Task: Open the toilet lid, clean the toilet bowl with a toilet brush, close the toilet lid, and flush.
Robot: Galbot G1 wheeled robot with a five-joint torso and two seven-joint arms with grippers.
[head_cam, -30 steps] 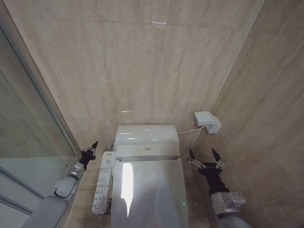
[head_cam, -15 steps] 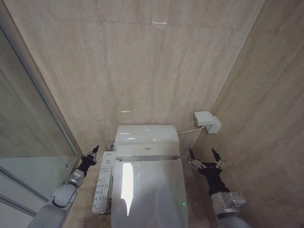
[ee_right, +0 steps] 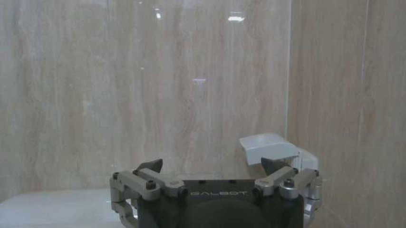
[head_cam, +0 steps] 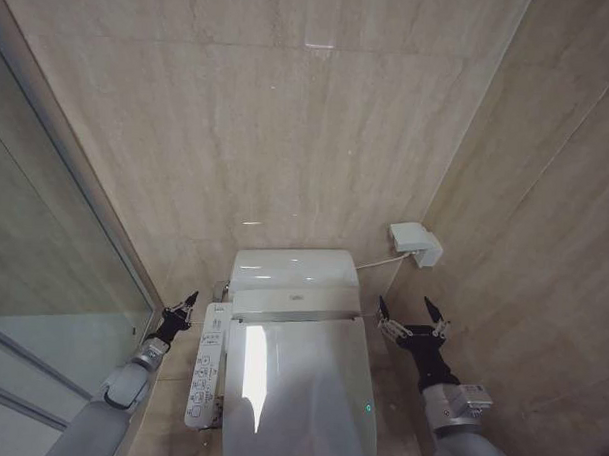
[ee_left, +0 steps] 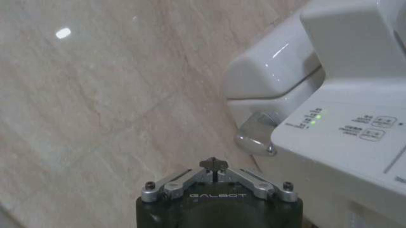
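Down flat lies the glossy oval toilet lid (head_cam: 299,388); left gripper (head_cam: 185,304) jaws closed, right gripper (head_cam: 412,314) jaws spread.

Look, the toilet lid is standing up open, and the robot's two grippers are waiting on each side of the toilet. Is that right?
Not quite. The toilet lid is down, lying closed over the bowl, as the head view shows. The rest is right: the left gripper is beside the toilet on one side and the right gripper is on the other, neither touching it.
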